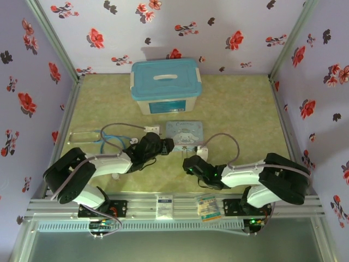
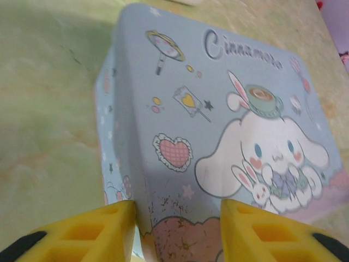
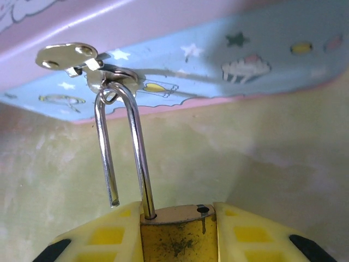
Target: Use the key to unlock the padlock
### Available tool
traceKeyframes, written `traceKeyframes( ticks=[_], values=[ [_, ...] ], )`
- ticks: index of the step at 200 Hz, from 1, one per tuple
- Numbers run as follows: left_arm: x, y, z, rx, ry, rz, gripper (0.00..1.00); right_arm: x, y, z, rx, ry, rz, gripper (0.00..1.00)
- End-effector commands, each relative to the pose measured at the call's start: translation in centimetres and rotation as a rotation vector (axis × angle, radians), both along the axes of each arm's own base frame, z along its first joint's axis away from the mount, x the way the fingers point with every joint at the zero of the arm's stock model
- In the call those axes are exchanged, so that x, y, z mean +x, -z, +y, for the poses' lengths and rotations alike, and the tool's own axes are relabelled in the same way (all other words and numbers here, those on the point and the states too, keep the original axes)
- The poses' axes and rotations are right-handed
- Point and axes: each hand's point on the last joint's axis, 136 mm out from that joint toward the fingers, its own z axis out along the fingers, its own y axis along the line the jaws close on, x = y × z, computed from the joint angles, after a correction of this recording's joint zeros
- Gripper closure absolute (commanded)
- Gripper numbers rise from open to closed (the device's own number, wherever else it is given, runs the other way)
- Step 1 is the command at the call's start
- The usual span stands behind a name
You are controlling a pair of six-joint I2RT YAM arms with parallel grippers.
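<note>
One gripped padlock (image 3: 177,236) (shackle (image 3: 139,153) open), one tin (image 2: 218,109)

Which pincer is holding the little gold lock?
The right pincer: the padlock is clamped in it. The left pincer stands partly open at the cartoon tin.

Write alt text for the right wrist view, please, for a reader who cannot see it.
The right gripper clamps the brass padlock between its yellow fingers. The shackle is open, one leg free, but hooked through the clasp ring on the pale blue cartoon tin.
</note>
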Motion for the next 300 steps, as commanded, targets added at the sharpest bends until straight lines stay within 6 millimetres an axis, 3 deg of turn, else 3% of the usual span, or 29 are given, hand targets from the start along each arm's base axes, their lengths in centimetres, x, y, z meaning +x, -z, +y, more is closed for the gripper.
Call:
traceKeyframes(
  ticks=[1,21,50,104,127,144,167,196,256,300],
  values=[
    [-3.1,4.1,1.8,0.112,-0.007,0.123,0.56,-0.4,1.6,-2.7,0.015,0.113,0.052,0.82],
    [-3.3,3.8,1.9,0.105,-0.019,0.117,0.56,-0.3,1.6,-3.2,0.052,0.136,0.055,0.82],
    [-3.4,3.3,2.2,0.088,-0.04,0.105,0.57,0.1,1.5,-2.5,0.09,0.129,0.07,0.82],
    [-2.0,-2.9,2.7,0.168,-0.064,-0.034,0.51,0.7,1.4,-1.1,0.209,0.151,0.108,0.82],
    [-0.6,-5.2,1.1,0.215,-0.025,-0.105,0.51,0.8,1.5,-0.7,0.255,0.18,0.127,0.82],
    [0.4,-6.6,-2.2,0.248,0.093,-0.157,0.5,1.0,1.7,-0.6,0.301,0.216,0.14,0.82],
    [1.2,-5.1,-6.0,0.337,0.26,-0.186,0.56,1.0,2.1,-0.2,0.339,0.244,0.16,0.83],
    [2.1,-1.4,-7.2,0.47,0.315,-0.141,0.53,1.0,3.2,0.0,0.369,0.288,0.184,0.83],
    [1.5,3.3,-4.8,0.533,0.257,-0.072,0.54,0.6,5.0,0.0,0.415,0.324,0.195,0.83],
    [-0.4,6.2,-2.8,0.53,0.252,-0.029,0.57,2.4,4.4,0.2,0.544,0.377,0.103,0.85]
  ],
)
